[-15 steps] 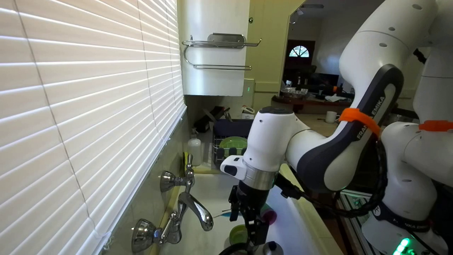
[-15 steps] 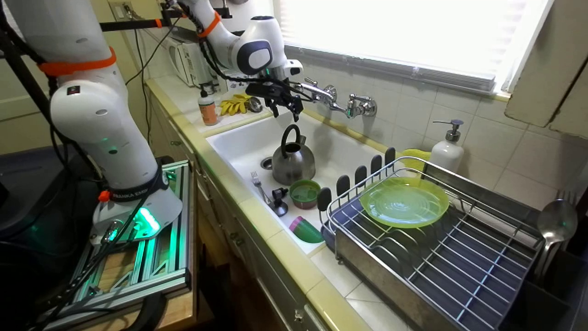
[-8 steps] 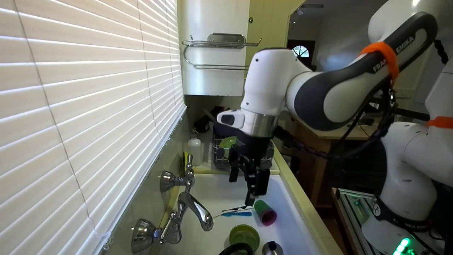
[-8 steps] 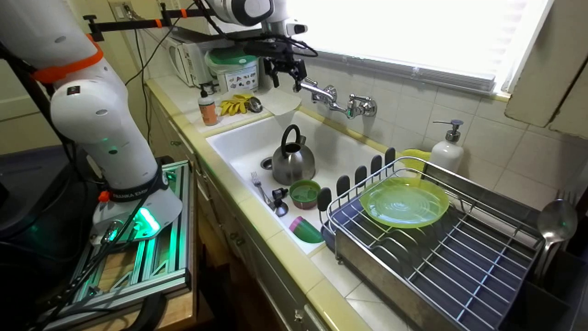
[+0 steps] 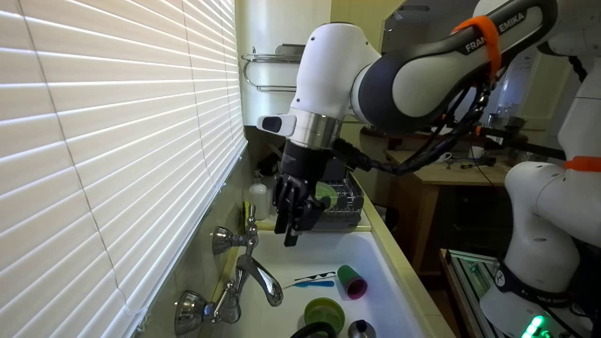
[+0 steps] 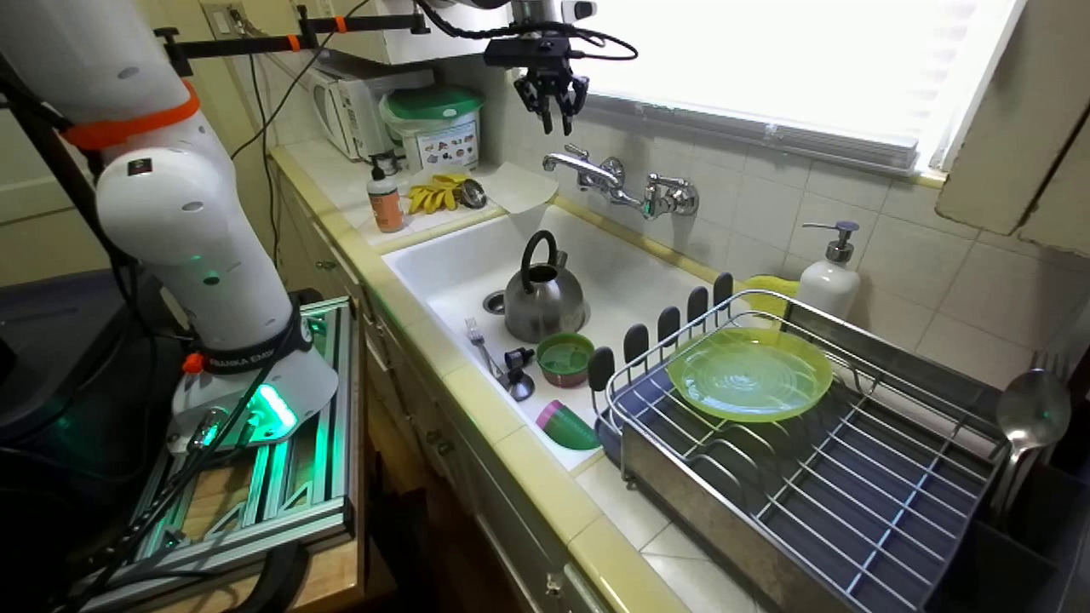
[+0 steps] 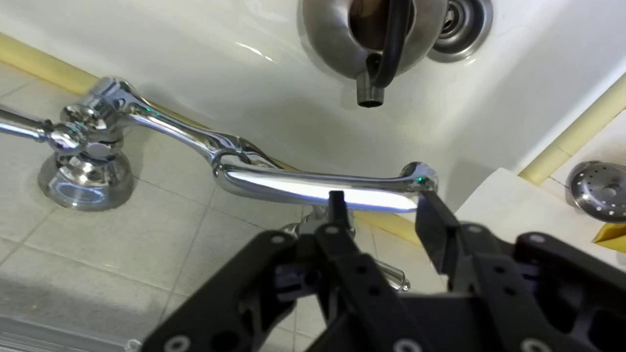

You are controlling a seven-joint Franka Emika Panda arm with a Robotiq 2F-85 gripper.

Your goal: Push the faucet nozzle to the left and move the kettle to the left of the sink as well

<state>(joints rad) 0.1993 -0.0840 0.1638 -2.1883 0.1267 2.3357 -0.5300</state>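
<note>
Hand point(image 6: 558, 129) hangs above the faucet nozzle point(image 7: 303, 188), fingers point(image 7: 337, 215) parted with a clear gap. Nozzle's outer part shows between the fingertips in the wrist view; both exterior views show space between hand and metal. Tap handle point(image 7: 395, 277) also sits under the fingers. Kettle point(image 6: 545, 311) is lower and toward the robot base point(image 6: 220, 400) from the hand, upright in the sink point(image 6: 639, 272), just beside the drain point(image 7: 467, 41), green bowl point(image 6: 566, 362) near it. Sink wall stands between kettle and counter point(image 6: 494, 417). Toward the microwave point(image 6: 345, 123) from the hand: white sheet point(image 7: 503, 210), strainer point(image 7: 604, 193), yellow gloves point(image 6: 434, 196), pump bottle point(image 6: 386, 206) on the counter. Below the hand, toward the dish rack point(image 6: 698, 524): fork point(image 6: 479, 340), and a cup point(image 6: 569, 430) on its side, both in the sink. Materials: nozzle is glossy chrome, curved, end turned down. Kettle is squat dull steel, open top, black arched handle, stubby spout. Sink smooth, glossy white. Counter tiled, yellow edge. Cup green with magenta; strainer perforated.
</note>
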